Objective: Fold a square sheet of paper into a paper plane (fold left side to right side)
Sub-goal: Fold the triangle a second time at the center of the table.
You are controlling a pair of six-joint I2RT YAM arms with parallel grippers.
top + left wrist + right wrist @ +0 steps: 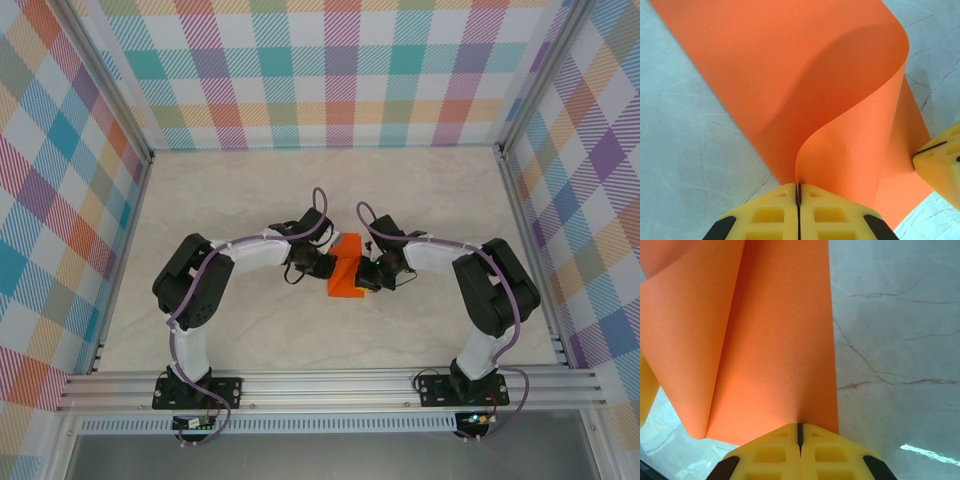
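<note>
The square sheet of paper (pixel 346 270) is bright orange and sits mid-table between both arms, lifted and curled. In the left wrist view the sheet (pixel 790 75) bends up and over in a soft loop, and my left gripper (pixel 799 194) is shut on its near edge. In the right wrist view the sheet (pixel 775 340) hangs in two sloping panels, with my right gripper (pixel 800 432) shut on its edge. A yellow finger of the right gripper (pixel 940 167) touches the paper's right side. From above, the left gripper (pixel 325 264) and right gripper (pixel 368 277) flank the sheet. The paper plane is not made yet.
A pale marble tabletop (pixel 250 190) lies under the paper. Checked walls (pixel 320 70) close the back and both sides. An aluminium rail (pixel 330 385) runs along the near edge with both arm bases on it.
</note>
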